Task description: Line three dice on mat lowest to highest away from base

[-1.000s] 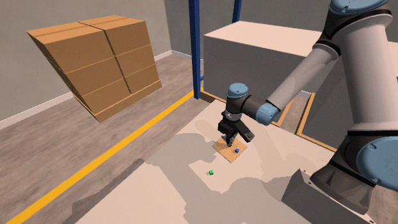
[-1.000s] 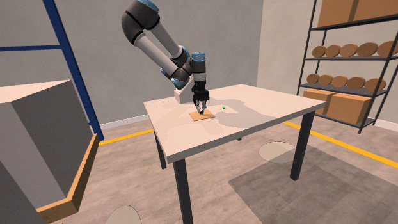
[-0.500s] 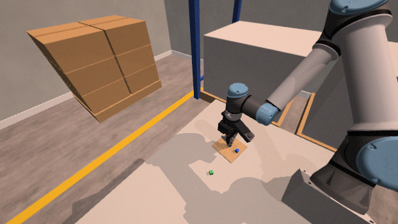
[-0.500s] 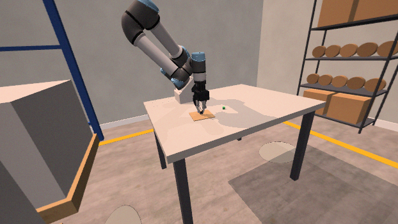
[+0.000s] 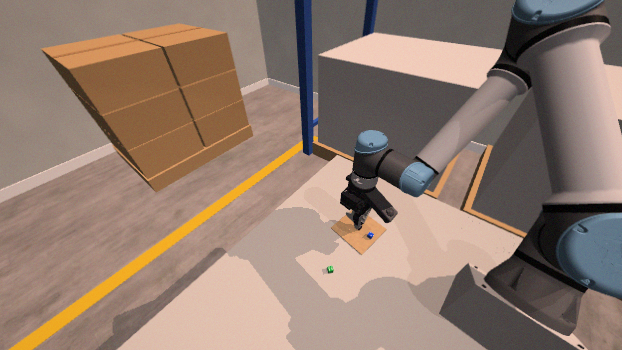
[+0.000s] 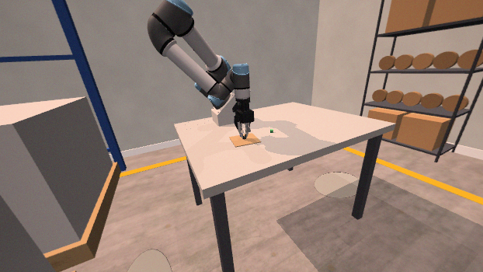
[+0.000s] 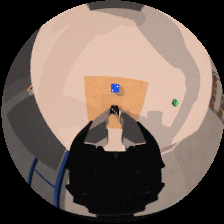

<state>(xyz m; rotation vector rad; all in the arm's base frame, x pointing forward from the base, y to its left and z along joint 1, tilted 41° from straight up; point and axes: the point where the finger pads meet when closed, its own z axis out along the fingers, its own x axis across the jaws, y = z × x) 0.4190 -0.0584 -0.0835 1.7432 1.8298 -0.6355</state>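
A small brown mat lies on the table; it also shows in the exterior view and the wrist view. A blue die sits flat on the mat, just beyond my fingertips in the wrist view. A green die sits on the bare table off the mat, and it also shows in the other two views. My gripper points down, low over the mat, and is shut on a small dark die that is mostly hidden by the fingers.
The robot base block stands on the table behind the mat. A grey crate and a blue rack post stand beyond the table edge. Cardboard boxes stand on the floor.
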